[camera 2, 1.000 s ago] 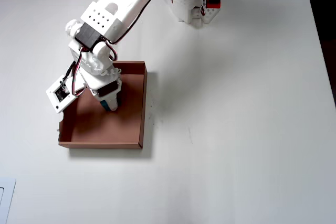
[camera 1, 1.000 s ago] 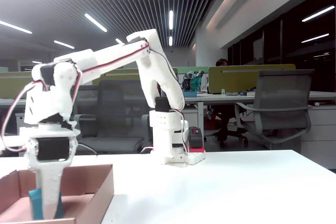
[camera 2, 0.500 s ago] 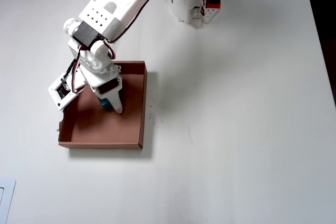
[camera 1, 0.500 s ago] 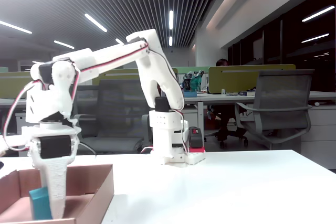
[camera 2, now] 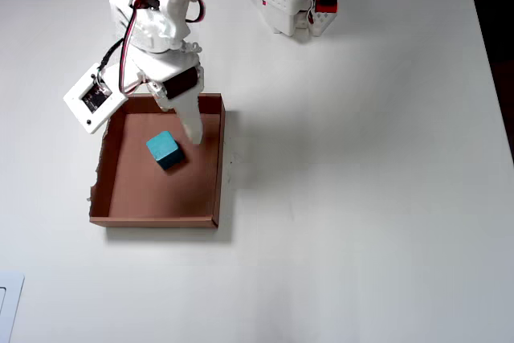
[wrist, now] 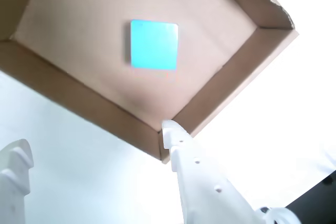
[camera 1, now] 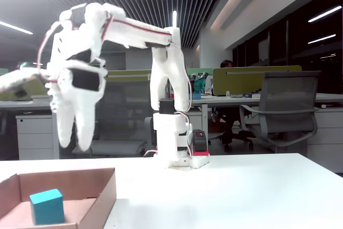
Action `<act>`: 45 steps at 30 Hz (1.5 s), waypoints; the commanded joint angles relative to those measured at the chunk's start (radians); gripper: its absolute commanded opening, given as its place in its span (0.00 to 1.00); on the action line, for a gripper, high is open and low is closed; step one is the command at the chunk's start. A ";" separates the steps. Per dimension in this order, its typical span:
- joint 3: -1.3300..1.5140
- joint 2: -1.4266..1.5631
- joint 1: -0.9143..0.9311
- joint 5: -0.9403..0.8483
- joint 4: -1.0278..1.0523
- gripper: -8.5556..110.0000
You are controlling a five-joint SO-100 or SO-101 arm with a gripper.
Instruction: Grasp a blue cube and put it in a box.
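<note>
Desk layout — cube in box, arm raised above

Overhead view: the box [camera 2: 207, 219] lies on the left half of the desk [camera 2: 361, 182]; the blue cube [camera 2: 164, 149] rests on its floor, nearer the far wall, touching no wall. The arm's base [camera 2: 291, 6] stands at the far edge, right of the box. Fixed view: the gripper [camera 1: 74, 146] hangs well above the box, jaws apart — the cube [camera 1: 47, 206] below it, slightly left.

The blue cube [wrist: 154, 44] lies alone on the box [wrist: 220, 103] floor at twelve o'clock; parted gripper [wrist: 94, 145] fingers frame six o'clock.
</note>
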 commanded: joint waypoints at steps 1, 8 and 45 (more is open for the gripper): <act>0.009 0.170 -0.051 -0.038 0.041 0.38; 0.058 0.367 -0.181 -0.051 0.212 0.34; 1.420 1.460 -0.551 -0.041 0.002 0.22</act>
